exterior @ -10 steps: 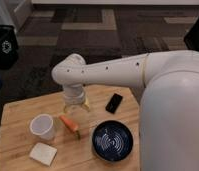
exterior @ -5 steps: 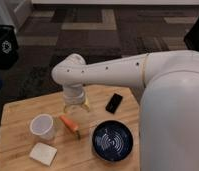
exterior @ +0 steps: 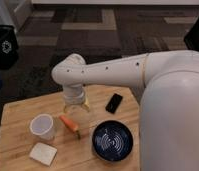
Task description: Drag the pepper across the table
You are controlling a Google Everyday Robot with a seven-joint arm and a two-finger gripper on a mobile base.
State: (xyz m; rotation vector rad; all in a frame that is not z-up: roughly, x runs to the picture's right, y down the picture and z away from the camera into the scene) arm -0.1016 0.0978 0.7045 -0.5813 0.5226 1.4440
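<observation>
The small orange-red pepper (exterior: 69, 123) lies on the light wooden table (exterior: 18, 114), right of the white cup (exterior: 43, 127) and left of the dark bowl. My gripper (exterior: 76, 107) hangs from the white arm just behind and above the pepper, pointing down at the tabletop. Its two yellowish fingertips (exterior: 86, 105) stand spread apart with nothing between them. The pepper's stem end points toward the table's front.
A black phone (exterior: 113, 103) lies right of the gripper. A dark blue bowl (exterior: 112, 140) with white rings sits at the front right. A flat white square (exterior: 43, 153) lies in front of the cup. A black bin (exterior: 5, 46) stands on the floor at left.
</observation>
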